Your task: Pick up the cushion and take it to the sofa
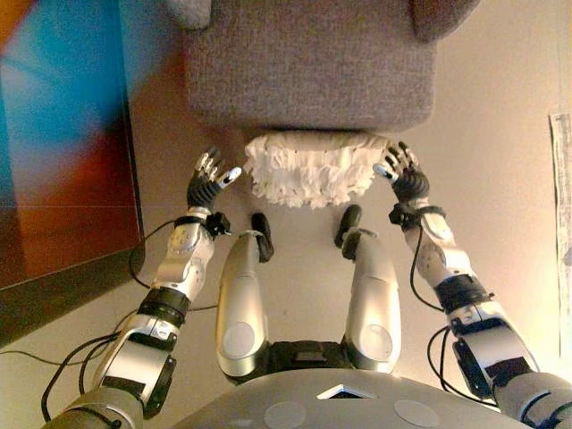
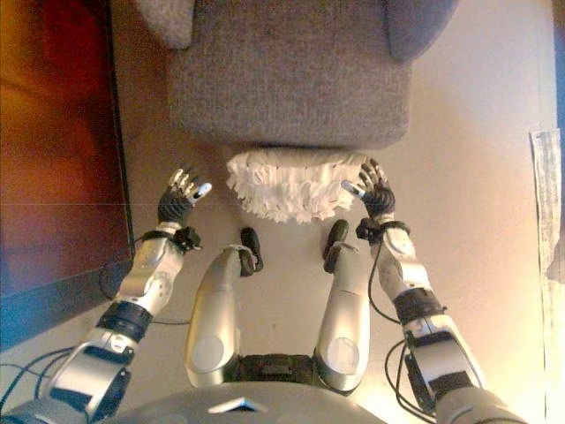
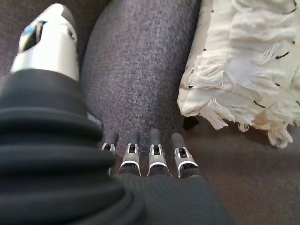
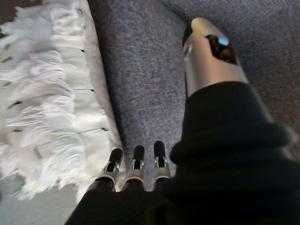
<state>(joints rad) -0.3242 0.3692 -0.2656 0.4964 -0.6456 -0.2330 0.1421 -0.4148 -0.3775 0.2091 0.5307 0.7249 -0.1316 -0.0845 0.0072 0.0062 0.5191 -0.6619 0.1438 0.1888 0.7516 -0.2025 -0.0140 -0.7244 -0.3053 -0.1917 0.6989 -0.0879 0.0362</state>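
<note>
- A white fringed cushion [image 1: 313,168] is being seen lying on the floor [image 1: 500,134], pressed up against the front edge of a grey sofa [image 1: 308,63].
- Nothing is being carried on the sofa seat in the head views; a rounded arm of the sofa is being shown at each upper corner.
- The left hand [image 1: 210,183] is being held just beside the cushion's left end, apart from it; its fingers [image 3: 154,154] are being kept straight and relaxed with the thumb spread, and nothing is being gripped.
- The right hand [image 1: 402,174] is being held at the cushion's right end, fingers [image 4: 136,166] straight and loosely extended, thumb apart; whether the fringe is being touched cannot be told, and nothing is being clasped.
- The cushion is being flanked by both hands, one at each end, low by the sofa front.
- A dark-framed panel [image 1: 54,152] is being seen along the left side, near the left arm.
- Bare floor is being left open to the right of the sofa, with a pale strip [image 1: 561,188] lying at the far right edge.
</note>
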